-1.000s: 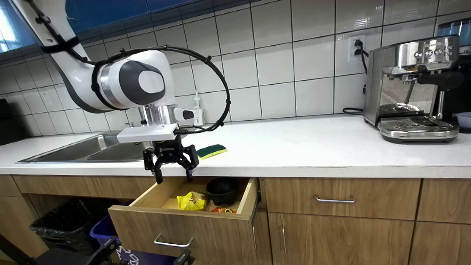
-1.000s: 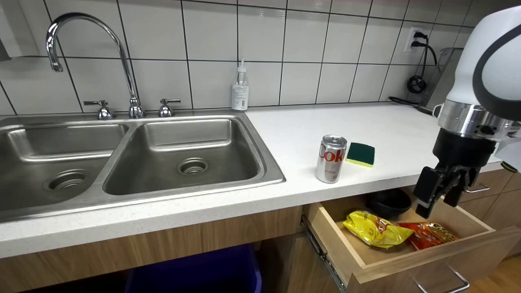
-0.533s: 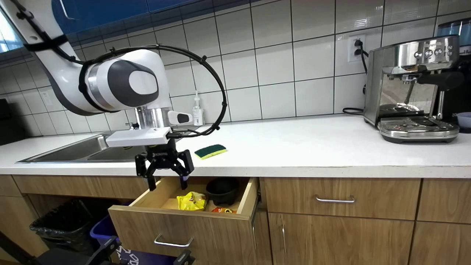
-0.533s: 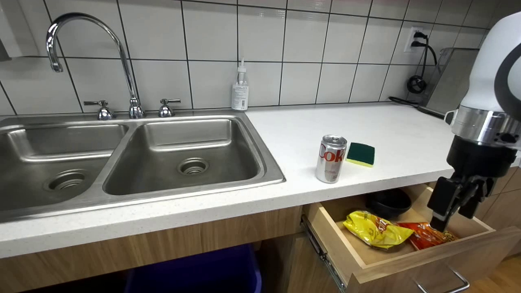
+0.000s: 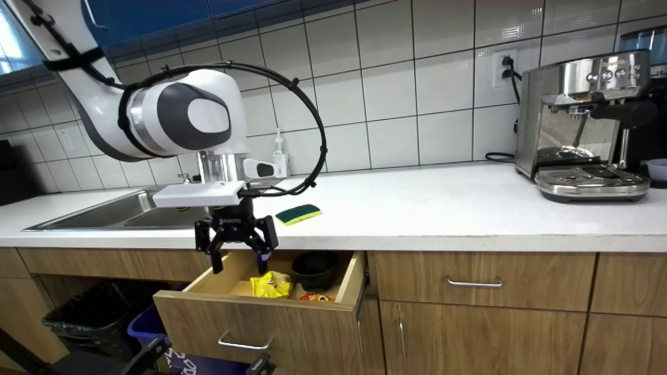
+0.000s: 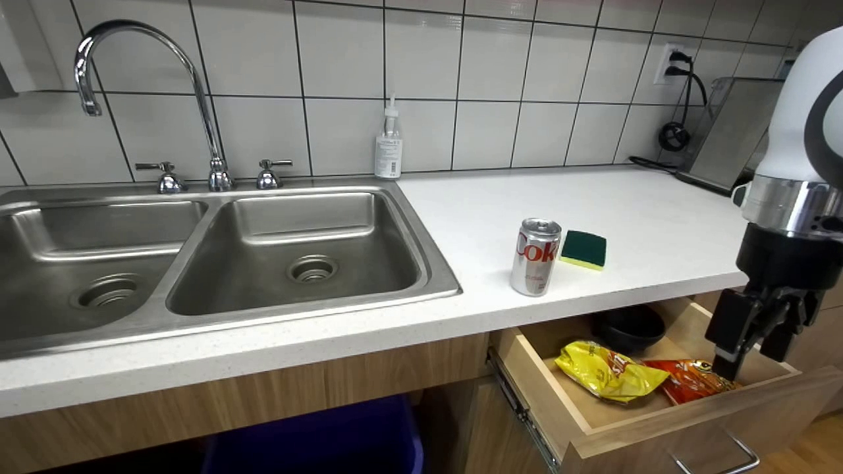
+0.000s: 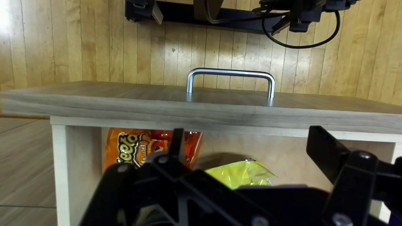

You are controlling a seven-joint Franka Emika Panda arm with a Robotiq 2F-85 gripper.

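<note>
My gripper (image 5: pixel 239 264) hangs pointing down over the pulled-out drawer (image 5: pixel 255 300), its jaws wide apart with nothing between them. Inside lie a crumpled yellow snack bag (image 6: pixel 609 372), an orange-red snack bag (image 6: pixel 695 382) and a black bowl (image 6: pixel 629 329) toward the back. In the wrist view the yellow bag (image 7: pixel 240 174) shows below the gap of the gripper (image 7: pixel 250 146), partly covered by its dark linkage. The left finger (image 7: pixel 177 144) overlaps the orange-red bag (image 7: pixel 128 147) from above. No contact with either bag can be made out.
A silver Coke can (image 6: pixel 536 258) stands upright near the counter edge (image 6: pixel 500 319), beside a green-yellow sponge (image 6: pixel 584 249). A double sink (image 6: pixel 309 250) lies farther along. The drawer's metal handle (image 7: pixel 230 72) sticks out in front. A coffee machine (image 5: pixel 583 130) stands on the counter.
My gripper has shifted slightly toward the drawer's front, still open. Both bags, the bowl, the can and the drawer have stayed in place.
</note>
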